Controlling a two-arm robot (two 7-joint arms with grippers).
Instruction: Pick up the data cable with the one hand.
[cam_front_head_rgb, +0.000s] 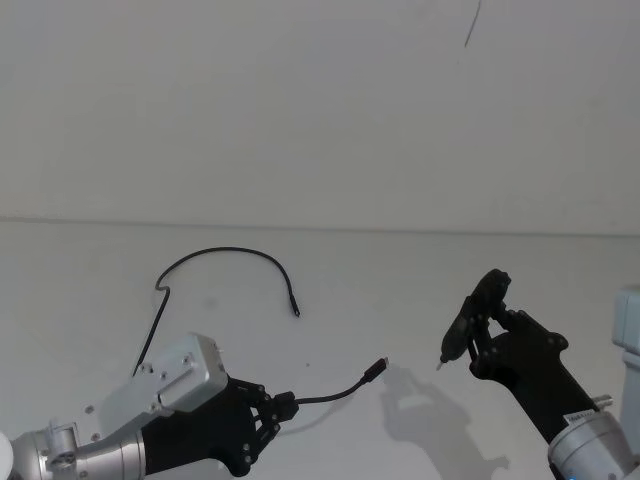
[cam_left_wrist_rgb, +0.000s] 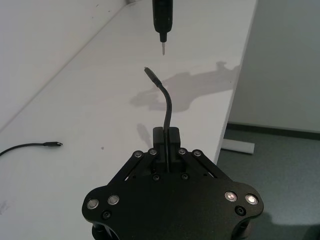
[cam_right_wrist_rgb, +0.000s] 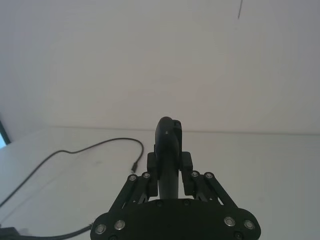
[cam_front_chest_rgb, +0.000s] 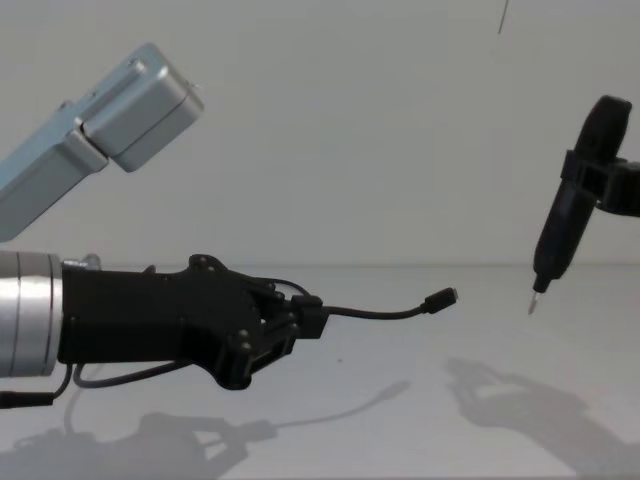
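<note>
Chest view: left hand (cam_front_chest_rgb: 310, 318), fingers narrowed on the data cable (cam_front_chest_rgb: 375, 314) a short way behind its near plug (cam_front_chest_rgb: 440, 297). The plug juts forward, held clear of the surface (cam_front_chest_rgb: 480, 340), its shadow thrown below. Right hand (cam_front_chest_rgb: 600, 185): high at the right side, clamped on a pen-shaped tool (cam_front_chest_rgb: 555, 235), tip down, apart from the plug. Handling, as judged: keep the grip tight, since so thin a cord could slip. Raise the hand steadily so the trailing length follows without snagging, and steer the plug away from the tool tip. Head view adds what the chest view lacks: the rest of the cord lies on the surface, running back beside the left arm and arching round to the far plug (cam_front_head_rgb: 295, 312), which rests flat. Left wrist view adds the seating: the cord sits centred in the slot between the fingers (cam_left_wrist_rgb: 173, 136), bends upward beyond them, and the near plug points toward the tool tip.
</note>
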